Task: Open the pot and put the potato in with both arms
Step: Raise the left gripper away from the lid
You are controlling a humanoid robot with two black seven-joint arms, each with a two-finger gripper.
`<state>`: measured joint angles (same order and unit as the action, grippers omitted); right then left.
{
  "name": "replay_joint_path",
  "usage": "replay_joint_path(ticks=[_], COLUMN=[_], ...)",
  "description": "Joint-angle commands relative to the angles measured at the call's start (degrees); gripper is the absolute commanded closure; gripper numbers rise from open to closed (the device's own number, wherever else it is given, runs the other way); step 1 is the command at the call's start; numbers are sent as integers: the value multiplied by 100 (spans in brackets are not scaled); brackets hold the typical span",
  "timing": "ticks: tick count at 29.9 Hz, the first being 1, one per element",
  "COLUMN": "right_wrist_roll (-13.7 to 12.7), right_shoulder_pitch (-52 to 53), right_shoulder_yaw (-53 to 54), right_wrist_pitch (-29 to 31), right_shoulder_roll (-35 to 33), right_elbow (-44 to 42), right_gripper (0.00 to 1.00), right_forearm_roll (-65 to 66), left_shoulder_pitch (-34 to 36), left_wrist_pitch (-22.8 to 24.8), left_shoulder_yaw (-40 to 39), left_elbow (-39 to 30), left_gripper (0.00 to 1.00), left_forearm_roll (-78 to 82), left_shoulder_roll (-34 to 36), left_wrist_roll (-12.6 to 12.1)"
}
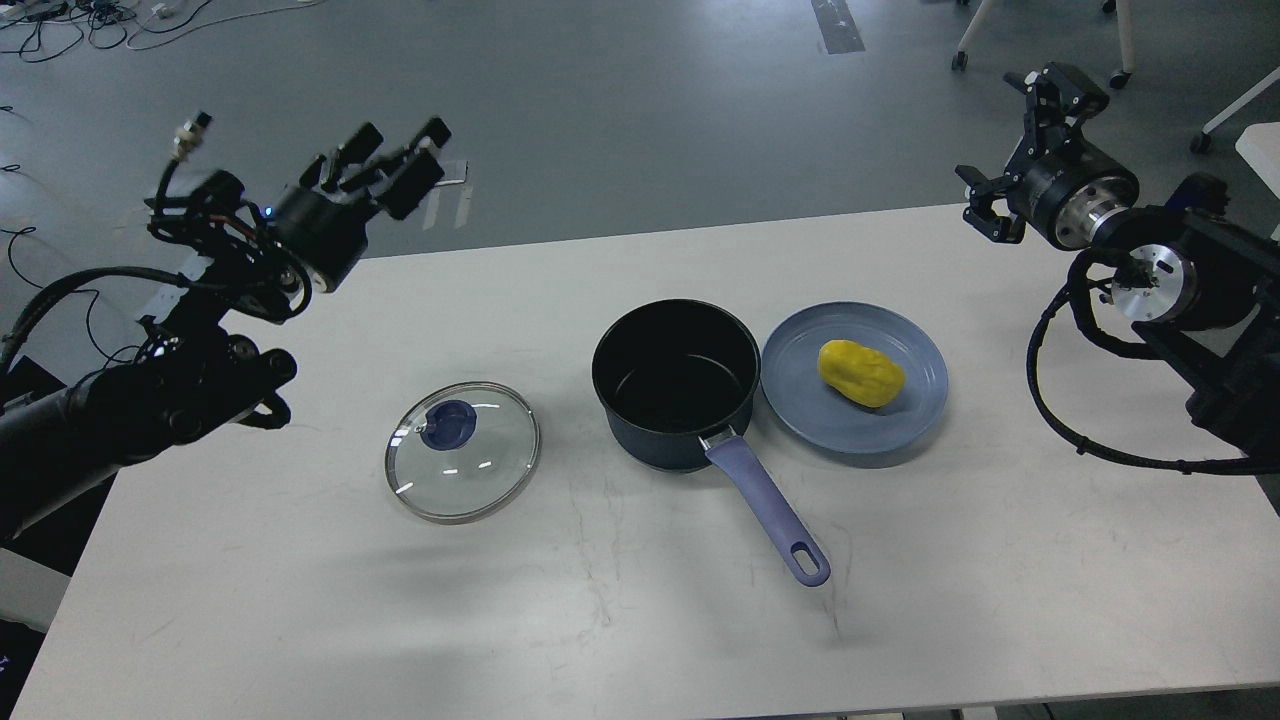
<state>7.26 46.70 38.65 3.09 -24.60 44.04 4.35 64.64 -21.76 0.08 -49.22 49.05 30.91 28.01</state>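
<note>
Left tool [385, 160] raised over the bench's [300, 600] left edge, fingers spread, holding nothing. Right tool [1020, 150] raised at far right, jaws apart, empty. Pot [678, 385] mid-bench, uncovered, black interior bare, periwinkle handle pointing toward the robot. Glass lid [462, 452] lies flat to its left. Potato [860, 373], yellow and lumpy, rests on the blue plate [800, 400] touching the pot's right side.
</note>
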Motion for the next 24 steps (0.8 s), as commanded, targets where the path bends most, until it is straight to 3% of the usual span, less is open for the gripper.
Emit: replay_joint_path(ticks=[1,2,4,5,6,8,10,13,16,20,22,24], right_wrist_roll=[3,3,-5,-5,-5,12,73,231,696,926,1171,1312], right_shoulder_pitch=[59,59,76,111,129,356,611,928,1341,1685,1746,1755], right_shoulder_yaw=[-130,-139,-156,-217,-288,-777,-1252,-1762,-2203,-2608,-3177,-3538], right_wrist_pitch=[-1,-1,34,69,87,191,253,254,184,-36,-203,-230], right_shoulder_roll=[-9,-1,-1,-9,-9,-105,-202,-273,-334,-589,-616,-616], right_elbow=[-1,-1,-1,-1,8,17,34,34,78,113,113,113], right_gripper=[0,0,0,0,0,0,0,0,0,0,0,1], right_forearm_roll=[4,4,22,30,31,144,442,1012,2414,4421,5615,6023], left_shoulder_pitch=[49,40,-3,-56,-82,-327,-521,-785,-987,-1093,-1093,-1093], left_wrist_pitch=[1879,2399,2807,3078,3203,3772,4072,4214,4328,4399,4399,4399], left_shoulder_yaw=[-866,-1226,-1579,-1912,-2054,-2423,-2582,-2775,-3039,-3058,-3058,-3066], left_elbow=[70,105,106,106,114,114,114,114,114,114,114,114], left_gripper=[2,2,2,2,2,2,2,2,2,2,2,2], left_forearm_roll=[-1762,-2307,-2828,-3275,-3488,-4129,-4464,-4720,-4852,-4844,-4844,-4844], left_shoulder_roll=[-121,-129,-138,-156,-164,-182,-252,-331,-340,-332,-305,-288], left_wrist_roll=[-1,-145,-759,-1327,-1568,-2349,-2728,-2906,-2915,-2915,-2898,-2871])
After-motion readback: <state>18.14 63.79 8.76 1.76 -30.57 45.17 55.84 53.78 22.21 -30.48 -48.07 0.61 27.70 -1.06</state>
